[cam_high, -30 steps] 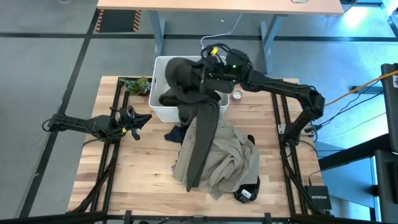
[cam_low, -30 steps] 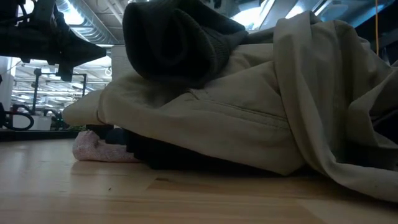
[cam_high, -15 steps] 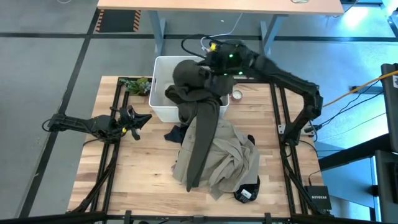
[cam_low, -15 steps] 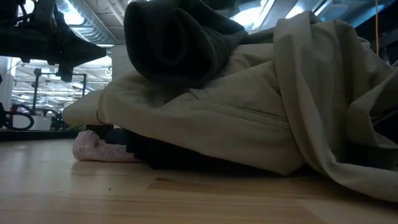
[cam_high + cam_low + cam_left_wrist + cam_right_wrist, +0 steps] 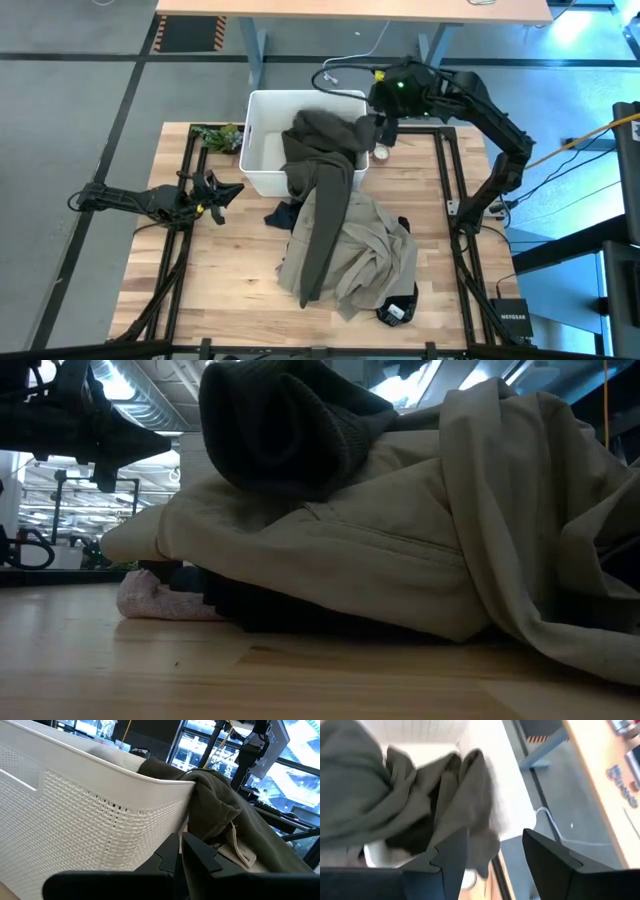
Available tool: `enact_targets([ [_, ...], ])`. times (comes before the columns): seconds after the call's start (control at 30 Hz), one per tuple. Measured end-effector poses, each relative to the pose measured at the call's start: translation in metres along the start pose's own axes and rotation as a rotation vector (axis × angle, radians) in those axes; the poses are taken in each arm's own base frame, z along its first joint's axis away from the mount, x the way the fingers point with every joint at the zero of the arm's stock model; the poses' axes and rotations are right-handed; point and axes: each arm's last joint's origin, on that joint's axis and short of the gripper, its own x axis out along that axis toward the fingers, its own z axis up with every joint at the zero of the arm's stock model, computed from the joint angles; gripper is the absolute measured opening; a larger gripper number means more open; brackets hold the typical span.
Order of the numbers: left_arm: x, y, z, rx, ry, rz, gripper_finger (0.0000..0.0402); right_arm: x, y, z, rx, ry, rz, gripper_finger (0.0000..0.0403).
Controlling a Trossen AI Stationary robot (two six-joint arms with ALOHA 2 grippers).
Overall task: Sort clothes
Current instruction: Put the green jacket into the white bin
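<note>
The right gripper [image 5: 383,122] hangs open and empty just beside the white bin [image 5: 262,108]. The dark olive garment [image 5: 322,190] drapes limply over the bin's rim onto the beige-khaki garment [image 5: 368,250]; soft, probably heavy, it is best pinched at a bunched fold.

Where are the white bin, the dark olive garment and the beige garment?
white bin [image 5: 262,150]: high view, bare inner floor at its left side.
dark olive garment [image 5: 322,150]: high view, bunched part draped over the bin.
beige garment [image 5: 375,245]: high view, crumpled middle.
</note>
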Motion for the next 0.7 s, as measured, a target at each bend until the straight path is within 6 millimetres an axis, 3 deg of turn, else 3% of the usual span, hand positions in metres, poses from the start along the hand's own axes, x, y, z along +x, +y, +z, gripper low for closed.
enact_targets([
  [0.3,0.0,0.0,0.0,-0.001,0.0,-0.001,0.0015,0.021,-0.001,-0.028,0.045,0.186,0.042,0.0199],
  [0.53,0.0,0.0,0.0,0.041,0.0,0.0,0.0015,0.029,-0.009,-0.076,0.166,0.066,0.003,0.0199],
  [0.7,0.0,0.0,0.0,0.075,0.0,0.0,0.0015,0.05,-0.004,-0.113,0.189,-0.003,-0.055,0.0199],
])
